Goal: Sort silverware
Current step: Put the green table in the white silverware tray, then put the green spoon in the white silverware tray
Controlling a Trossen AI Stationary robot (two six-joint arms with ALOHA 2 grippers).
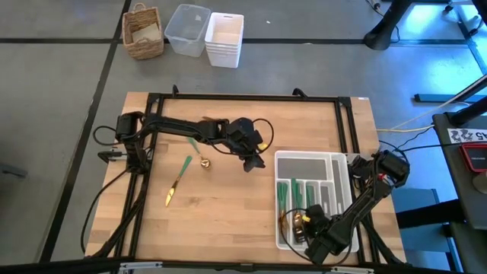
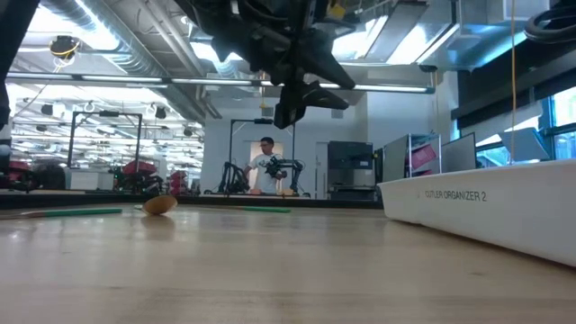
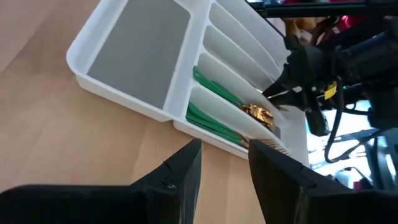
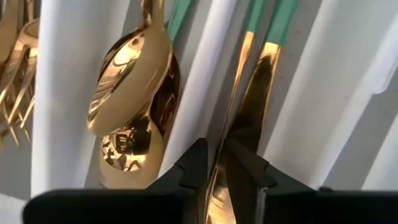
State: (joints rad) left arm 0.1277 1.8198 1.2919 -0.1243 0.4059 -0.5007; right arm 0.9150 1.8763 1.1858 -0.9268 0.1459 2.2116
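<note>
Right gripper (image 4: pixel 214 163) clenched on knife (image 4: pixel 249 106), lowering it into tray (image 1: pixel 304 158) slot | left gripper (image 3: pixel 224 165) released, empty, hovering mid-table | I note knife, spoon (image 1: pixel 205 161) unsorted.

R hand (image 4: pixel 214 167) nearly closed on gold knife (image 4: pixel 249 106) tip, beside stacked spoons (image 4: pixel 127 81) in tray (image 4: pixel 65 74).

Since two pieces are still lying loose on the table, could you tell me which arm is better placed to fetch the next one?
Left. Its tool hangs empty beside the loose spoon and knife. The right tool is down at the cutlery tray, fingers around a knife blade.
</note>
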